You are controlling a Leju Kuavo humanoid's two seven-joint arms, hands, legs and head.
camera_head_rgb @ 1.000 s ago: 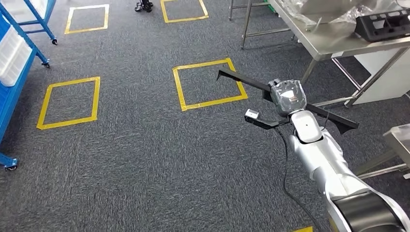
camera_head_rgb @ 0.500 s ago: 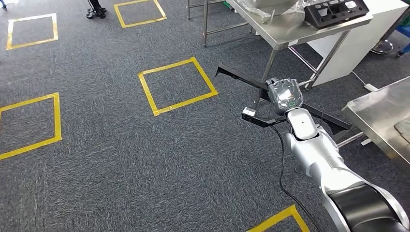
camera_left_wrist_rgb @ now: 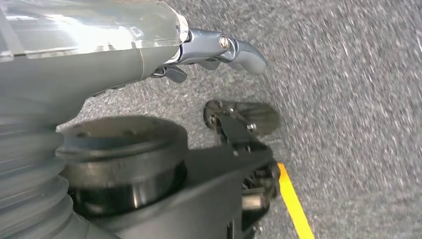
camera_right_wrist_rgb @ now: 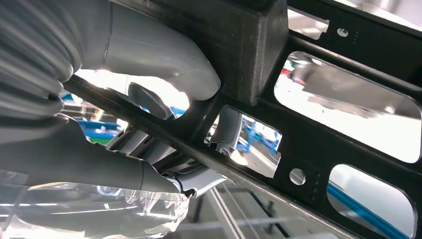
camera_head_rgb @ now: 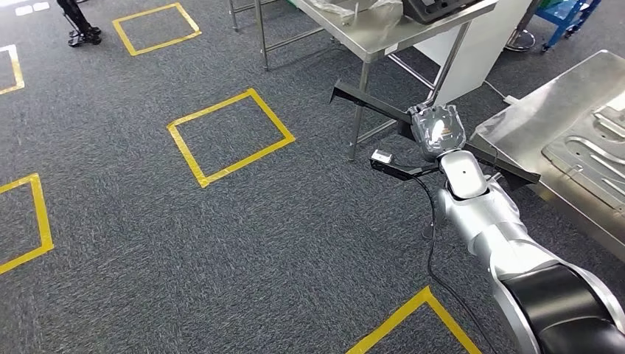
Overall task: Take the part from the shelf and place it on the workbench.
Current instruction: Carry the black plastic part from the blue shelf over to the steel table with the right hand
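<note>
Right hand clamped round long black part, held roughly level over carpet. Part: flat bar with cut-out windows and small holes. Left hand empty, fingers loosely curled. Steel workbench just beside part's right end. Second steel table beyond, carrying black tray.
</note>
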